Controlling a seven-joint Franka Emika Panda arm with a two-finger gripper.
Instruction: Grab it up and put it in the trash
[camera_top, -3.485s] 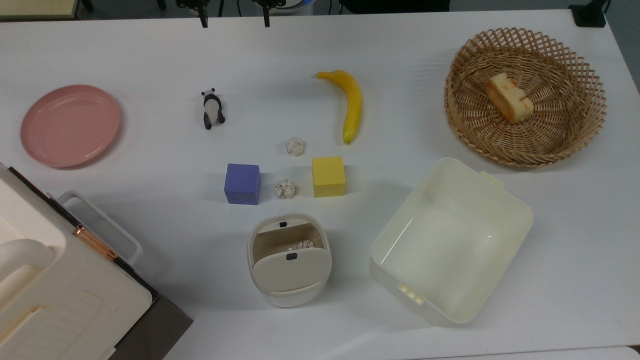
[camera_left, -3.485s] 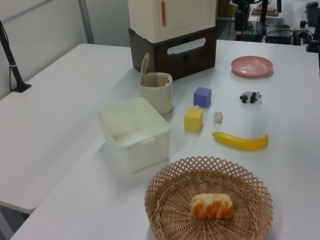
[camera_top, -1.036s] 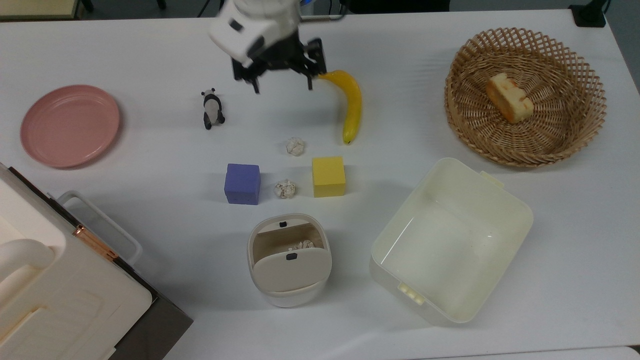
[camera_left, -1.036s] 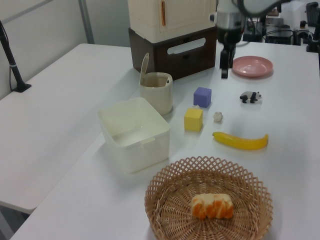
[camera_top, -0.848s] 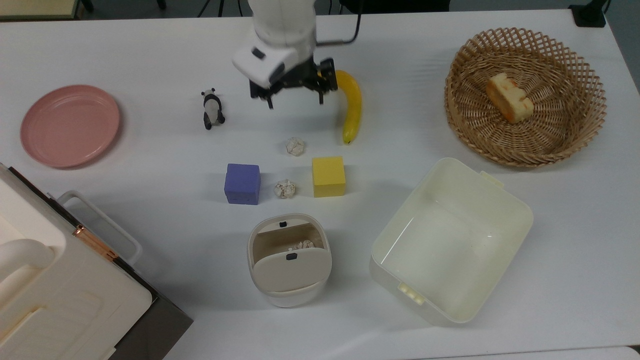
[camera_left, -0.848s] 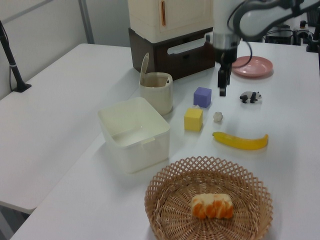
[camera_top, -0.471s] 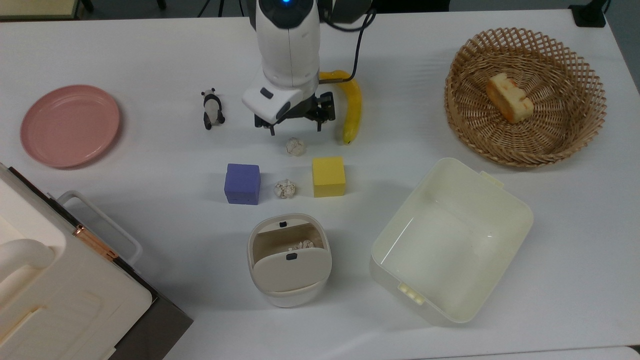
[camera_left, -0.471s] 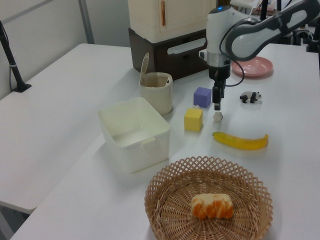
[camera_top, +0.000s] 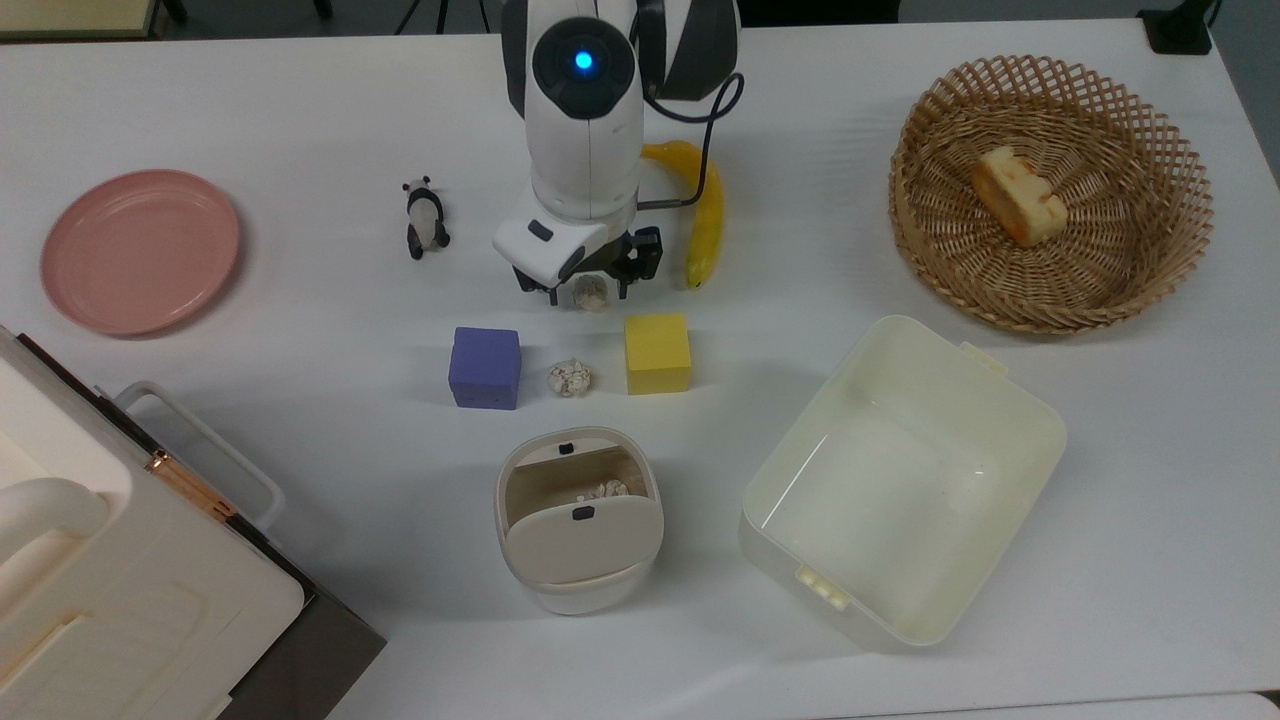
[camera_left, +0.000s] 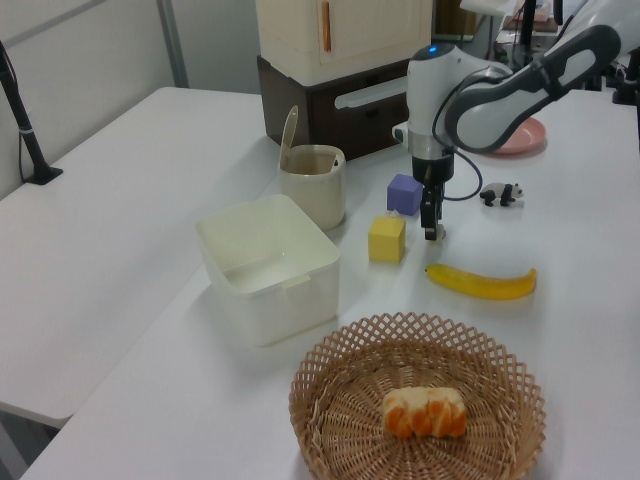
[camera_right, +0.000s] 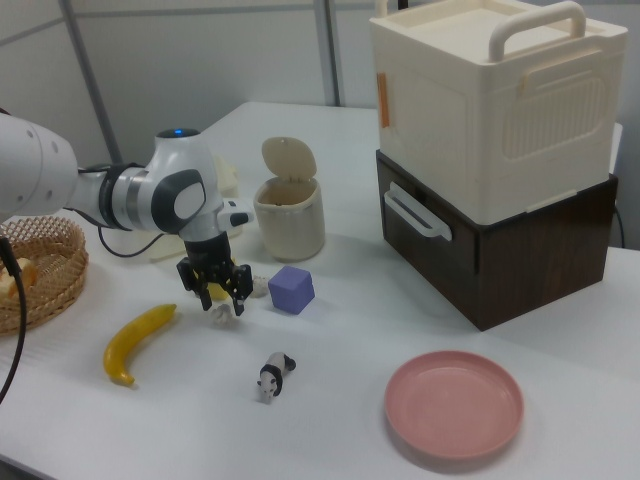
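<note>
Top view, gripper (camera_top: 587, 292) (spread) straddling paper ball (camera_top: 590, 291)

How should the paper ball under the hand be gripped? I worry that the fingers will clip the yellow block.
Probably straight from above, pinching the paper ball across its middle. It is small, rounded and crumpled, so any width should do. The open hand already straddles it, and the yellow block sits apart, toward the top view's bottom, likely clear of the fingers.

A white table (camera_top: 1000, 640) spans the scene; at ten o'clock in the left view, grey wall panels (camera_left: 100, 45) stand.
</note>
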